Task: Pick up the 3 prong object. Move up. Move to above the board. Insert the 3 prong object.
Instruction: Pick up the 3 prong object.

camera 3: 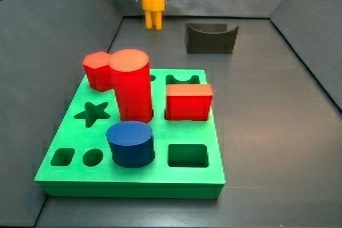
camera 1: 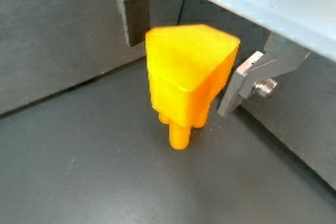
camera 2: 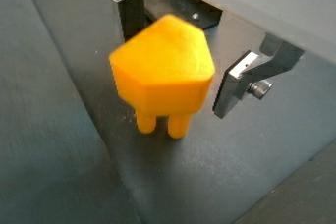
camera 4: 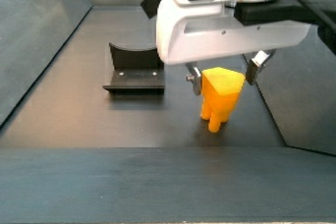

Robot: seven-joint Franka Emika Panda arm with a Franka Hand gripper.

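Note:
The 3 prong object (camera 1: 191, 71) is a small orange-yellow piece with a blocky top and thin legs. It stands upright with its legs on the dark floor near the back wall, as both side views show (camera 3: 154, 9) (camera 4: 221, 95). My gripper (camera 1: 187, 51) is down over it, with one silver finger (camera 1: 132, 17) on each side of its top, both clear of it. It also fills the middle of a wrist view (camera 2: 160, 71). The green board (camera 3: 80, 157) lies nearer the front in a side view, apart from the gripper.
On the board stand a red cylinder (camera 3: 130, 84), red blocks (camera 3: 189, 100) and a blue cylinder (camera 3: 131, 142); star, oval and square holes are open. The dark fixture (camera 3: 210, 37) stands on the floor beside the piece (camera 4: 134, 69). Grey walls ring the floor.

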